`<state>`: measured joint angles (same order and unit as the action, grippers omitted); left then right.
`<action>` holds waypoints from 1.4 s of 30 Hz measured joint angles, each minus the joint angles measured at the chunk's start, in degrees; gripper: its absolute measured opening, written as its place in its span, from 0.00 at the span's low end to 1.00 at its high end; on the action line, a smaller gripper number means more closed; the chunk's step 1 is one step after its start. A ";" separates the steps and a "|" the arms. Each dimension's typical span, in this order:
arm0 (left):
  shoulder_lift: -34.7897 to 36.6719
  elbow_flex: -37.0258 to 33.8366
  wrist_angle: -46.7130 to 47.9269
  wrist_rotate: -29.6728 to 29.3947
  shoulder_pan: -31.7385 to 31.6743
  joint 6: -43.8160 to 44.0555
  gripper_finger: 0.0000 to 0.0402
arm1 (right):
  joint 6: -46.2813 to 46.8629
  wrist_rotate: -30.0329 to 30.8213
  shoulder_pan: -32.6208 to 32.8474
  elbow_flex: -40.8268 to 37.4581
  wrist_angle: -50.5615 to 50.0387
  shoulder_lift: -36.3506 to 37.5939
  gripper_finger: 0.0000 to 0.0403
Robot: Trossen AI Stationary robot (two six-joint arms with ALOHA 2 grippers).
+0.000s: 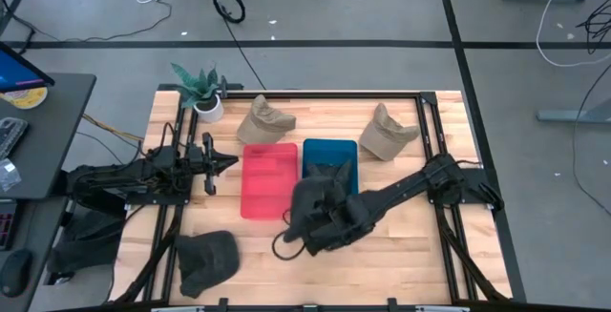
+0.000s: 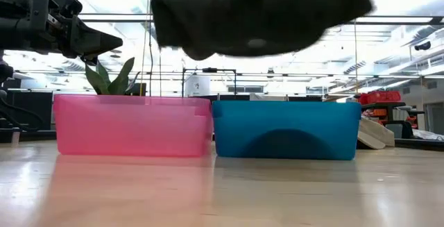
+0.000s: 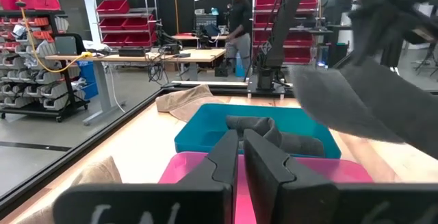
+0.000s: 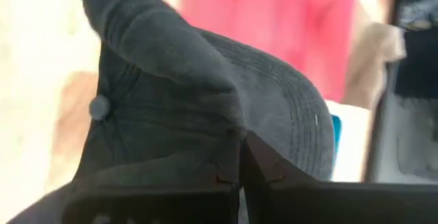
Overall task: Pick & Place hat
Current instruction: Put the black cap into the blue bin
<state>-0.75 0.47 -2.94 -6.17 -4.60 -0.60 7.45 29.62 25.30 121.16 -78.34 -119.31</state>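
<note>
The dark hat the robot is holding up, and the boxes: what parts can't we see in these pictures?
- High view: the right gripper is buried under the dark hat it carries.
- Low view: the blue bin and pink bin show only their walls; their insides are hidden.
- Right wrist view: the hat fills the picture, blocking most of the table.
- Left wrist view: the hat's edge is blurred.

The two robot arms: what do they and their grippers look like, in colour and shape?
Both arms are dark, nearly black, built of jointed segments with cables along them. The left gripper has two broad, flat, dark fingers tapering to blunt tips. The right gripper has the same dark, blocky fingers, with small orange marks near their base. No lettering is legible.
</note>
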 joint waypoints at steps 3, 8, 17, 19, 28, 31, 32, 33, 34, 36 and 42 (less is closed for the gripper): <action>0.02 0.00 0.03 0.00 0.00 -0.02 0.07 | 2.24 5.75 -1.33 -1.29 -0.20 3.08 0.00; 0.00 0.00 0.13 0.00 0.00 0.00 0.07 | 2.06 8.75 -3.59 -11.48 4.23 12.20 0.00; 0.00 0.00 0.15 0.00 0.00 -0.02 0.07 | -9.15 0.19 -10.01 -40.02 32.11 29.73 0.00; 0.00 0.00 0.15 0.00 0.00 -0.02 0.07 | -10.05 -1.00 -11.23 -43.44 34.18 31.48 0.00; 0.00 0.00 0.17 0.00 0.00 -0.02 0.07 | -10.46 -6.37 -17.12 -48.95 36.52 32.42 0.00; 0.00 0.00 0.17 0.00 0.00 -0.02 0.07 | -12.05 -8.08 -18.61 -50.40 38.25 32.42 0.00; 0.01 0.00 0.17 0.00 0.00 -0.01 0.07 | -12.48 -8.23 -18.98 -50.83 38.84 32.42 0.00; 0.00 0.00 0.17 0.00 0.00 -0.02 0.07 | -12.60 -8.89 -19.35 -51.25 39.74 32.42 0.00; 0.02 0.00 0.17 0.00 0.00 -0.02 0.07 | -12.69 -10.28 -19.79 -51.59 40.54 32.42 0.00; 0.00 0.00 0.17 0.00 0.00 -0.02 0.07 | -12.58 -13.49 -20.56 -52.18 41.32 32.42 0.00; 0.01 0.00 0.17 0.00 0.00 -0.02 0.07 | -12.62 -16.21 -22.32 -54.78 43.15 32.42 0.00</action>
<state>-0.75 0.47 -2.76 -6.17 -4.60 -0.62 -5.16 13.42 2.97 66.38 -35.19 -86.89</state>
